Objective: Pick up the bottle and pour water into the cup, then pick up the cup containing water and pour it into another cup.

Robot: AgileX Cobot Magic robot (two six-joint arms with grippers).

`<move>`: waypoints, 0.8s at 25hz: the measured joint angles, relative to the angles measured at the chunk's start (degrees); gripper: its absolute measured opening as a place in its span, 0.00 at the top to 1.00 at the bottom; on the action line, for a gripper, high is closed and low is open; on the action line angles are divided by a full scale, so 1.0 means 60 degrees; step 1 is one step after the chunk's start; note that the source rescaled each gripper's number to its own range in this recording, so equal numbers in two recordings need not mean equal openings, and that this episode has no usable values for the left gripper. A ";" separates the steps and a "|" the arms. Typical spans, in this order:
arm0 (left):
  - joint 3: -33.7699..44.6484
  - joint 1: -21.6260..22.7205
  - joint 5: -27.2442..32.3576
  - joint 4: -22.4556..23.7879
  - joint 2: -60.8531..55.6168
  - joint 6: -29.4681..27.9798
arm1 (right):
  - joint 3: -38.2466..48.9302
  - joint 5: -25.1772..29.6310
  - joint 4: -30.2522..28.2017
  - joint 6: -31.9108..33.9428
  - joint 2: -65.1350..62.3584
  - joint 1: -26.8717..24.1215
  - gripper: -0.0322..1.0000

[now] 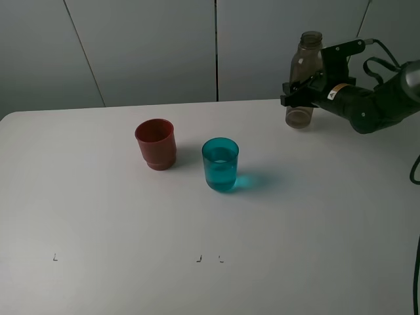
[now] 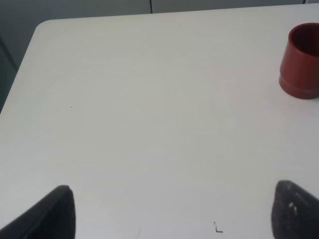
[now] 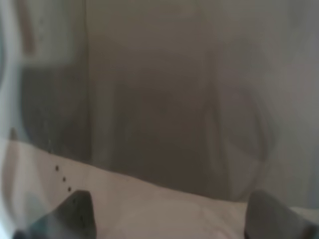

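Smoky grey-brown translucent plastic, the bottle [image 1: 306,64] stands upright and uncapped near the far right edge of the table [image 1: 98,210], well apart from both cups. The right gripper [image 1: 296,92] is clamped across its middle, fingers closed on its sides; in the right wrist view the bottle [image 3: 149,99] fills the frame above the two fingertips [image 3: 75,216]. Whether its base touches the table or hangs just above it I cannot tell.

Toward the centre, the teal cup [image 1: 220,164] stands upright with water [image 1: 220,172] in it. Just beside it, to its left and slightly farther back, is the red cup [image 1: 156,144], upright, not touching it.

The left gripper [image 2: 172,214] hangs over bare table with its fingers [image 2: 55,214] spread wide apart and nothing between them; the red cup [image 2: 301,62] sits well ahead of it.
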 joint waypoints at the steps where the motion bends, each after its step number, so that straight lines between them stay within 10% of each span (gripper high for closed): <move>1: 0.0000 0.0000 0.0000 0.0000 0.0000 0.0000 | 0.0000 0.0000 0.0017 0.0000 0.0000 0.0000 0.97; 20: 0.0000 0.0000 0.0000 0.0000 0.0000 0.0000 | 0.0000 0.0023 0.0038 0.0000 0.0248 0.0000 0.97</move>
